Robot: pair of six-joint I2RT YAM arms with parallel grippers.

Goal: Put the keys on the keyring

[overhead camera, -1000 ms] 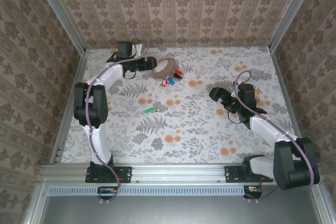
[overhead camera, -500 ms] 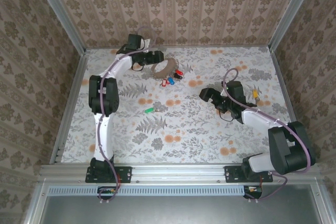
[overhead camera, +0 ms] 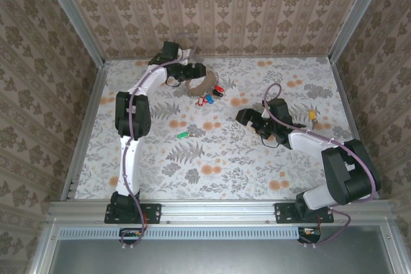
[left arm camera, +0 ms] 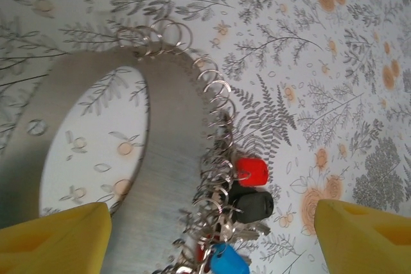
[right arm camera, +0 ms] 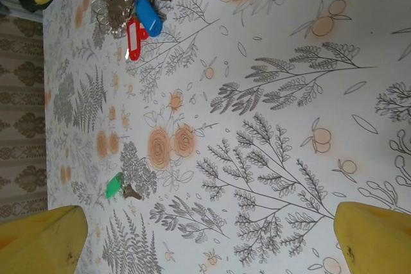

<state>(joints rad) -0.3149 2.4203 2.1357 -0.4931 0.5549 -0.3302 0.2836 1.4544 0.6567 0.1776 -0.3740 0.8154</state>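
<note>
Hovering above the keyring, the left gripper gapes wide; the right gripper, equally wide, faces the green key.

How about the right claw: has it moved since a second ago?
Yes. The right gripper has slid left in the top view, closer to the lone green key, which stayed put.

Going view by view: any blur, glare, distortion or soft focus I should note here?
Top external: even light, no glare; walls lean outward, keys tiny. Left wrist: keyring strap near the lens is soft, yellow fingertips blurred, red key head crisp. Right wrist: table print sharp, green key clear.
</note>
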